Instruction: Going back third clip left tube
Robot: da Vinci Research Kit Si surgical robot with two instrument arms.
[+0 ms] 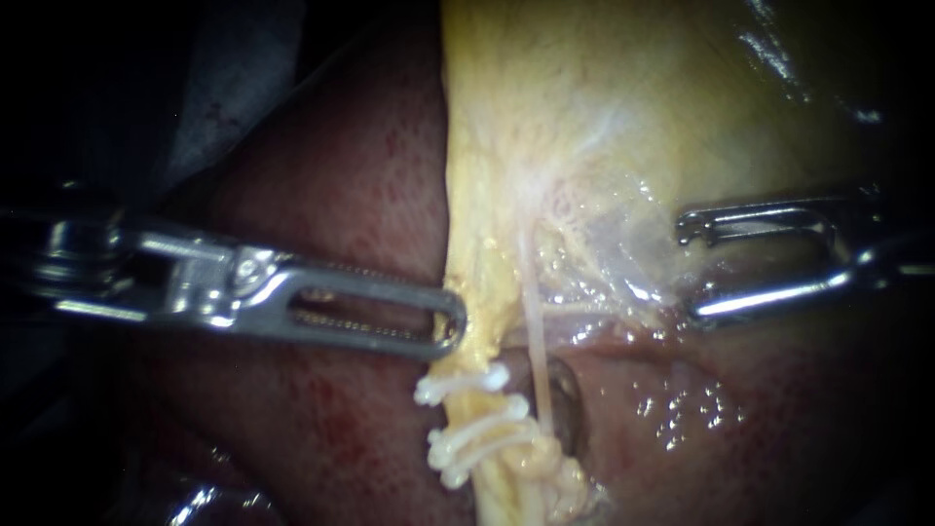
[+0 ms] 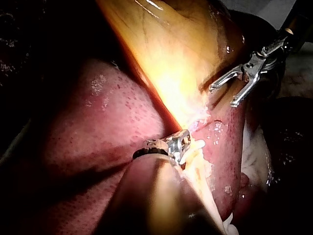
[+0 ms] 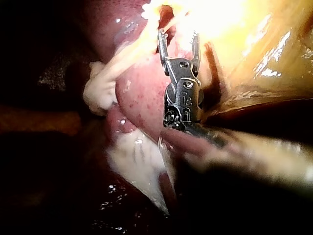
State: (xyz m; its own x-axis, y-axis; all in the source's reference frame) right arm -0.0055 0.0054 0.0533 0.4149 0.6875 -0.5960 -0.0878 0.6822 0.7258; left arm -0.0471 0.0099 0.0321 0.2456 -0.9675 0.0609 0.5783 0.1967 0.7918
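Observation:
The left tube (image 1: 492,487) runs down from the yellow gallbladder (image 1: 584,88) and carries three white clips (image 1: 477,429), stacked close together. A thinner pale tube (image 1: 536,341) lies just to its right. My left instrument (image 1: 450,326) reaches in from the left, its windowed jaws shut on the gallbladder's yellow edge just above the top clip. In the left wrist view its jaws (image 2: 182,142) sit against the clips (image 2: 194,147). My right instrument (image 1: 693,271) stands off to the right, jaws open and empty, well apart from both tubes. The same open jaws (image 3: 178,36) show in the right wrist view.
Dark red liver (image 1: 321,205) lies behind and below the tubes, wet and glistening at the lower right (image 1: 682,409). Thin pale membrane (image 1: 623,244) spreads between the thin tube and my right instrument. A dark hollow (image 1: 565,390) sits beside the clips.

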